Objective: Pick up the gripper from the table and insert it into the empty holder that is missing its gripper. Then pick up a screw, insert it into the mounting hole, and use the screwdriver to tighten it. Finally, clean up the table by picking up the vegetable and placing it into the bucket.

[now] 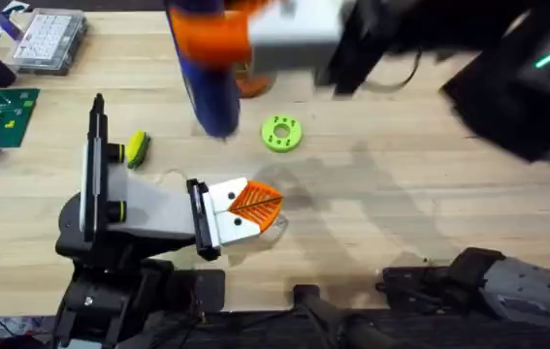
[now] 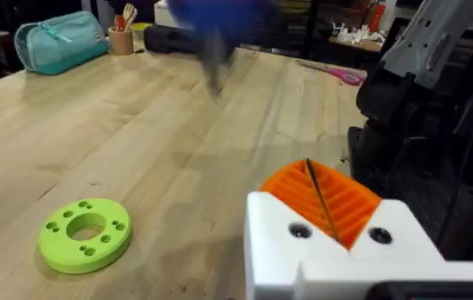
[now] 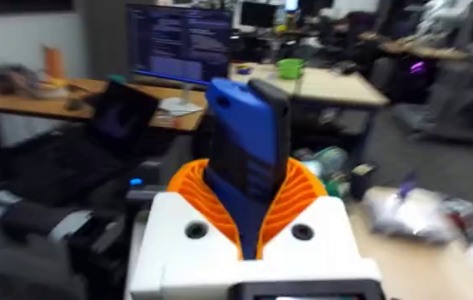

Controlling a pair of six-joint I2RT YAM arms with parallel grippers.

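**Screwdriver in hand, tightening step ahead**

You had the right gripper pinching the screwdriver between its orange ribbed pads, with the blue body standing up out of the grip. From overhead the tool hung high over the far middle of the table, tip downward, near the flat green ring and well above the wood.

Your left gripper rested low by the near edge with its pads pressed together. A thin dark line ran between them. I could not tell whether that was the seam or something slim held there.

I judged the tightening step to be in hand, since the driver was already lifted. I could not make out the screw or the mounting hole.

The next move called for you to bring the thin tip down straight onto the screw head and keep the driver upright.

Cleanup was not yet done. The vegetable lay on the table beside the left arm, well apart from the bucket, which was half hidden behind the raised arm.
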